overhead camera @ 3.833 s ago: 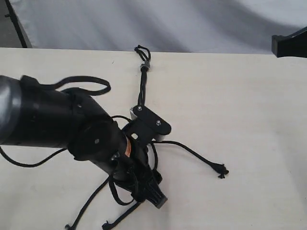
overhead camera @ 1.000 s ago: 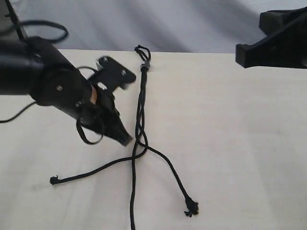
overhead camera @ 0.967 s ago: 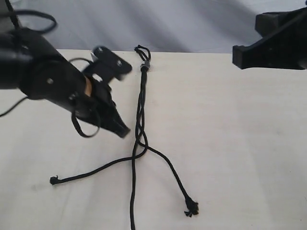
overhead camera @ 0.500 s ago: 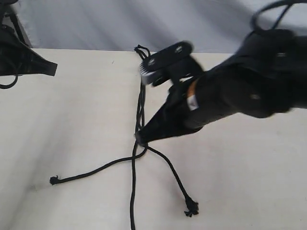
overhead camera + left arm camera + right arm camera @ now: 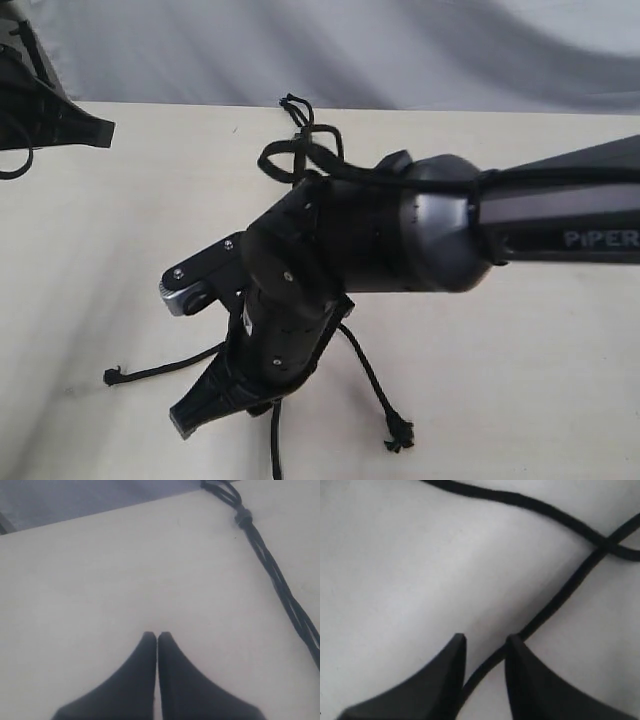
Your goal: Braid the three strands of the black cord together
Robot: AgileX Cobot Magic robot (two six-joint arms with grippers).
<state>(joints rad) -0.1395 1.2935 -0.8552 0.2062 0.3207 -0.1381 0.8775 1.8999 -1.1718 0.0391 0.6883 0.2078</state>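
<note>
A pale tabletop point(image 5: 520, 380) runs back to a grey cloth backdrop point(image 5: 450, 50). The black cord point(image 5: 280, 587) lies down the middle of the tabletop, its small loop point(image 5: 296, 106) at the far edge. In the left wrist view the knot point(image 5: 242, 518) sits just below that loop, and the three strands point(image 5: 295, 612) run away from it close together.

In the exterior view the right arm point(image 5: 400, 235) reaches across the middle and hides most of the cord. Beyond it, one strand ends at a knotted tip point(image 5: 112, 376) out to the left, another ends at a frayed tip point(image 5: 400, 436) to the right, and the third point(image 5: 273, 450) runs off the near edge between them.

The right end effector point(image 5: 485, 640) is low over the tabletop with its fingers point(image 5: 447, 675) slightly apart. One strand point(image 5: 555, 597) passes through the gap between them without being pinched. Farther along, that strand crosses a second one point(image 5: 520, 500).

The left end effector point(image 5: 157, 636) is well apart from the cord, at the far left. Its fingers are pressed together on nothing.
</note>
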